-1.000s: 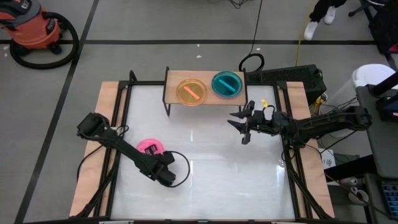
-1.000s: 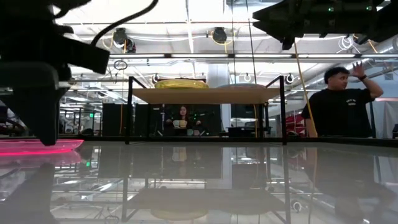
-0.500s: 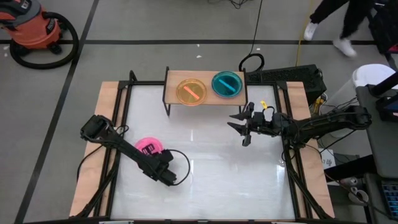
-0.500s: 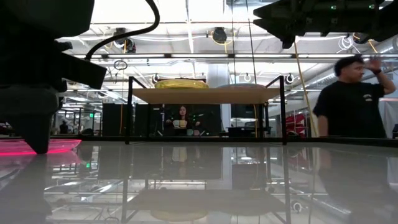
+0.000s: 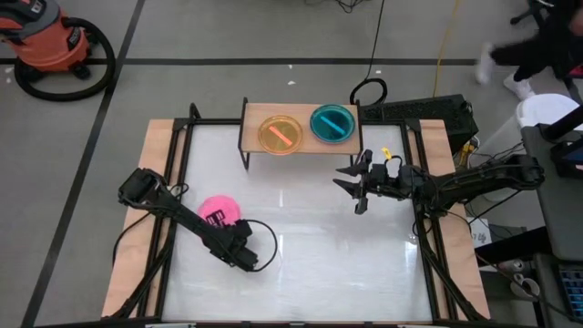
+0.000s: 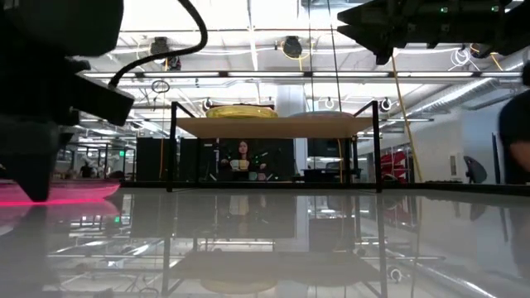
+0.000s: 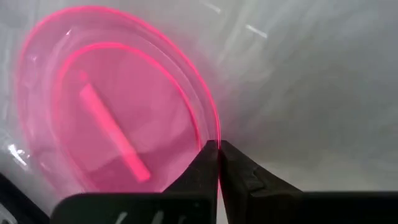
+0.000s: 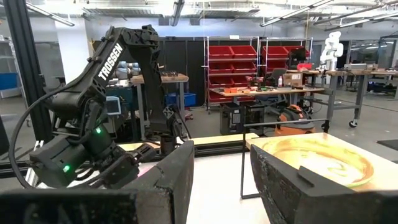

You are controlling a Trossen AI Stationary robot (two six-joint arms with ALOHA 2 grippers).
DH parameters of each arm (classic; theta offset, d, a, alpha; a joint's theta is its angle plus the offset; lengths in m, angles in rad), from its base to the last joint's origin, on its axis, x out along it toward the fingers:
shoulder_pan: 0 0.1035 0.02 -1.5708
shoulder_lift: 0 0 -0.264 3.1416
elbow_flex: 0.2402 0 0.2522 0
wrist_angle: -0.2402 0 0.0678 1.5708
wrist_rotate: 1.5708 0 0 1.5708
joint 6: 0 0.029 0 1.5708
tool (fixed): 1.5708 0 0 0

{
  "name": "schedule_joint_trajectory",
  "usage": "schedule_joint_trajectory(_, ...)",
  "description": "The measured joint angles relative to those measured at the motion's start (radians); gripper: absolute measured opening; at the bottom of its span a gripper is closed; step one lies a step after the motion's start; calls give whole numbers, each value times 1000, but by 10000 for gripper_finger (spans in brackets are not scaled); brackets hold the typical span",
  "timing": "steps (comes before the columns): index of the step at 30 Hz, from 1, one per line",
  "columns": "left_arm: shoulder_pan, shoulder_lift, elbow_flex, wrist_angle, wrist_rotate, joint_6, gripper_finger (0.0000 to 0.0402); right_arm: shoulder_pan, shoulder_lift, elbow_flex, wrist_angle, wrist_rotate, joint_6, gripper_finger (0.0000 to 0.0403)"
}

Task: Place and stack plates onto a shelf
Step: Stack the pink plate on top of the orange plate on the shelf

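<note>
- Lower left of the overhead frame: the left gripper (image 5: 239,254) pinches the rim of the pink plate (image 5: 217,212) on the white tabletop (image 5: 310,246); a lift toward the shelf (image 5: 250,137) looks next.
- Centre right: the right gripper (image 5: 353,189) hovers, fingers spread.
- Top centre: the orange plate (image 5: 281,134) and teal plate (image 5: 332,123) sit on the shelf; whether either hides others beneath is unclear.
</note>
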Motion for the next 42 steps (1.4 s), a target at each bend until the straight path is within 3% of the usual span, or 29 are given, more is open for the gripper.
schedule_joint_trajectory(6, -20, -70, 45, 9, 37, 89, 4, 0, 0, 0, 2, 0, 0, 139)
schedule_joint_trajectory(11, -66, -150, 162, 14, -42, 245, 3, 0, 0, 0, 7, 0, 0, 139)
schedule_joint_trajectory(19, -87, -212, 329, -63, -367, 549, 1, 0, 0, 0, 7, 0, 0, 139)
schedule_joint_trajectory(22, -50, -213, 366, -87, -535, 717, 1, 0, 0, 0, 7, 0, 0, 139)
schedule_joint_trajectory(26, 69, -213, 379, -73, -618, 988, 1, 0, 0, 0, 7, 0, 3, 139)
schedule_joint_trajectory(30, 256, -212, 379, 15, -604, 1224, 1, 0, 0, 0, 7, 0, 8, 139)
schedule_joint_trajectory(34, 451, -212, 379, 131, -520, 1432, 1, 0, 0, 0, 6, -2, 23, 139)
schedule_joint_trajectory(39, 627, -212, 379, 205, -310, 1532, 1, 0, 0, 0, -1, -2, 24, 139)
schedule_joint_trajectory(42, 684, -205, 379, 207, -272, 1545, 1, 0, 0, 0, -1, -2, 21, 139)
